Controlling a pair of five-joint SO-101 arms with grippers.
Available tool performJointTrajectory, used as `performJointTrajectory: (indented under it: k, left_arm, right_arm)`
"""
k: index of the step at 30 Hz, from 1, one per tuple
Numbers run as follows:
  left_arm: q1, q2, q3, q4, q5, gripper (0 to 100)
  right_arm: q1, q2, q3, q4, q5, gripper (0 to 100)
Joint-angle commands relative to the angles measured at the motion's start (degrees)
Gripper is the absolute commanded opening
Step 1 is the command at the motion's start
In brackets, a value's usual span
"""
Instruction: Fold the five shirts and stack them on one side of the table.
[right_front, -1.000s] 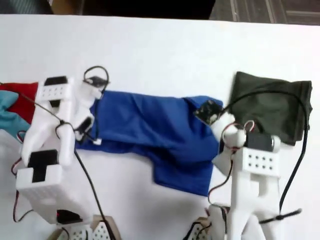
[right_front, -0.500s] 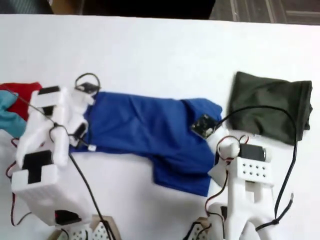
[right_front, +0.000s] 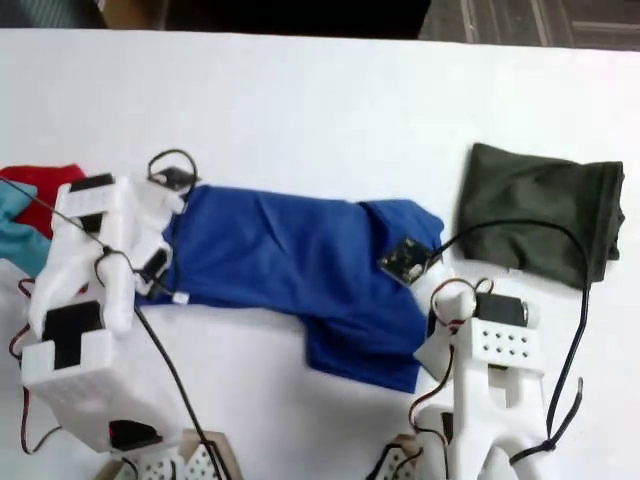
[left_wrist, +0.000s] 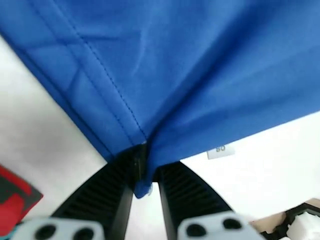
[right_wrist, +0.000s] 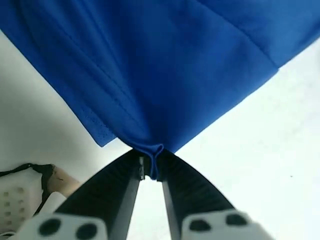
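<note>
Folding is at an early stage. One dark green shirt (right_front: 535, 215) lies on the bench (right_front: 300, 90) at the robot's right, in a compact block that looks already folded; it appears to mark the stacking side. A red shirt (right_front: 40, 185) and a teal shirt (right_front: 15, 230) lie bunched at the far left edge, judged not yet folded. By this reading, at most one of the five shirts is finished.

The blue shirt (right_front: 300, 260) is the item in hand. It lies across the middle of the bench between the two arms. Its right part hangs lower toward the robot and it carries several creases, so its fold is judged incomplete.

Left arm (right_front: 85, 275): low over the shirt's left end. The left fingers (left_wrist: 117, 182) are closed on a pinch of blue fabric near a stitched hem.

Right arm (right_front: 495, 350): at the shirt's right end, beside the dark green shirt. The right fingers (right_wrist: 117, 187) are closed on a folded edge of the blue fabric.
</note>
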Motion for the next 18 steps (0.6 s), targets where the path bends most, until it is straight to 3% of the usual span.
performJointTrajectory:
  k: [1, 5, 10, 12, 18]
  left_arm:
    - [-0.7, 0.6, -0.8, -0.5, -0.8, 3]
    - [-0.7, 1.5, -0.8, -0.3, -0.8, 15]
    - [-0.7, 1.4, -5.8, 3.8, -0.7, 30]
    - [-0.8, 1.4, -12.9, 8.4, -0.5, 31]
    - [-1.1, 1.9, -41.2, 20.3, 0.0, 31]
  right_arm:
    - [0.5, -1.5, -0.3, -0.4, 0.4, 2.1]
    - [0.3, -1.5, -0.5, -0.4, 0.4, 5.7]
    - [0.3, -1.5, -1.6, -1.9, 0.4, 27.1]
    - [0.3, -1.5, -3.5, -2.9, 0.4, 32.0]
    - [0.3, -1.5, -13.1, -7.8, -3.4, 32.2]
